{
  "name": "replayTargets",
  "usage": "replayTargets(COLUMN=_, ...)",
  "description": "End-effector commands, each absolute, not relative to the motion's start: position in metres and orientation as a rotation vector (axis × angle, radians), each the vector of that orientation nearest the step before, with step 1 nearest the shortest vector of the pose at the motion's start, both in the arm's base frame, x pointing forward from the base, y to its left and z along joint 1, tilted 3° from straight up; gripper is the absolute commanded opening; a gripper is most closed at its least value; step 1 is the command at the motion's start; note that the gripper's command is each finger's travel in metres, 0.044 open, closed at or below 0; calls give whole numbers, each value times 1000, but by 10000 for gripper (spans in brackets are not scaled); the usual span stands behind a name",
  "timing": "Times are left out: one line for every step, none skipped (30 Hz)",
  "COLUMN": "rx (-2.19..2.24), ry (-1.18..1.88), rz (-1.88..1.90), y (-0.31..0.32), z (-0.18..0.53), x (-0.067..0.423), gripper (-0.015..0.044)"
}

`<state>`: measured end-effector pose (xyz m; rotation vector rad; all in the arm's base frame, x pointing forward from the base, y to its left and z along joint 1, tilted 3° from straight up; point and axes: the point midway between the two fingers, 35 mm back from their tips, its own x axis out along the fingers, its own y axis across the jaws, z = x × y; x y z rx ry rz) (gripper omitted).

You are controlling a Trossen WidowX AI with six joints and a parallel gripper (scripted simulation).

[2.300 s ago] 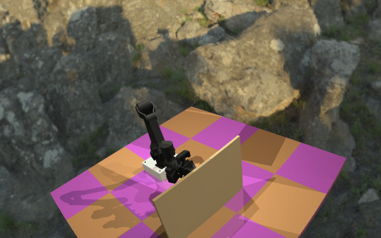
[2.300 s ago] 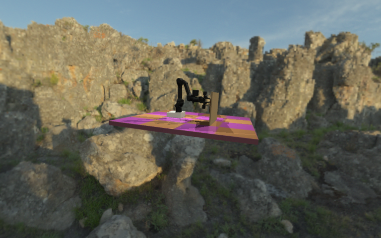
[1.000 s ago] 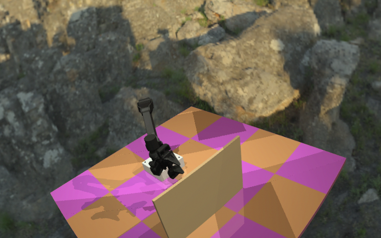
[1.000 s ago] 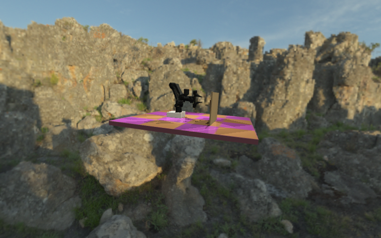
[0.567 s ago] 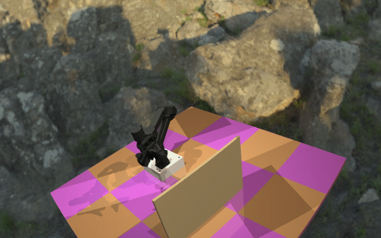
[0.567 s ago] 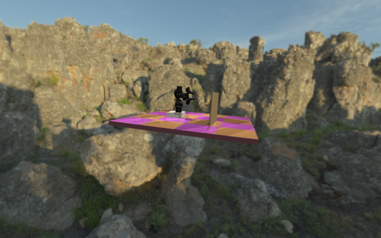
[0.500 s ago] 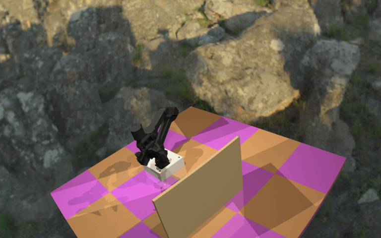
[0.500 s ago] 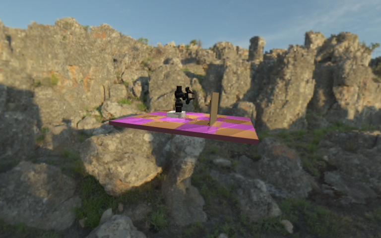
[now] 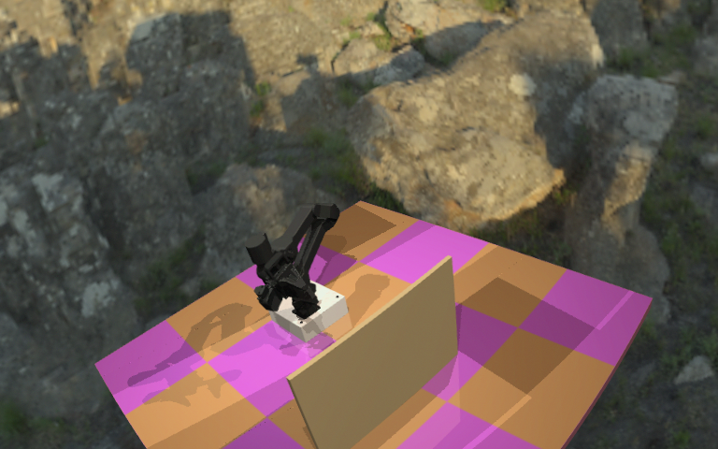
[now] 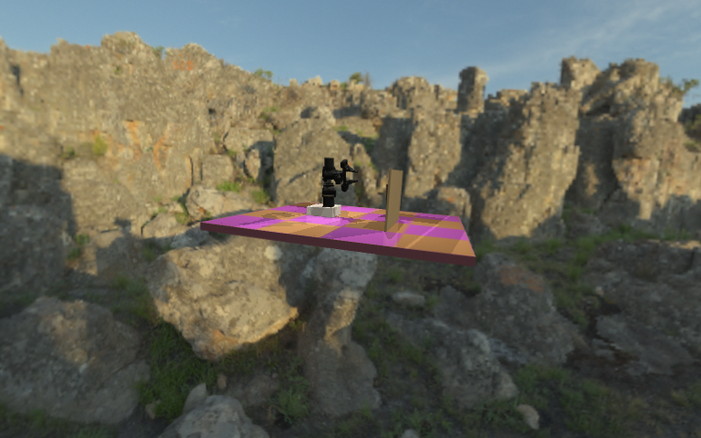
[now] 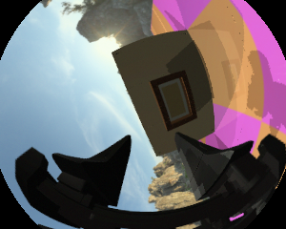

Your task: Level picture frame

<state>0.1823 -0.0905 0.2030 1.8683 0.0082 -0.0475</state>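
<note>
One arm [image 9: 291, 255] folded over its base [image 9: 326, 317], fingers apart, facing frame [image 11: 175, 101]

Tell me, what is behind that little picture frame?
The tan wall panel is right behind the picture frame. The screw and notched strip are covered by the frame. The open gripper is away from it.

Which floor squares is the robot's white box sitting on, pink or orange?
Mostly a pink square; the white base also overlaps an orange square beside it.
</note>
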Motion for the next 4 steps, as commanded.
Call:
replayTargets(rx=1876, ry=11, rz=-45, y=-90, z=204, x=182, gripper=260)
replayTargets(rx=1876, ry=11, rz=-45, y=-90, z=204, x=182, gripper=260)
replayTargets(rx=1876, ry=11, rz=-45, y=-90, z=204, x=182, gripper=260)
replayTargets(rx=1876, ry=11, rz=-45, y=-90, z=204, x=182, gripper=260)
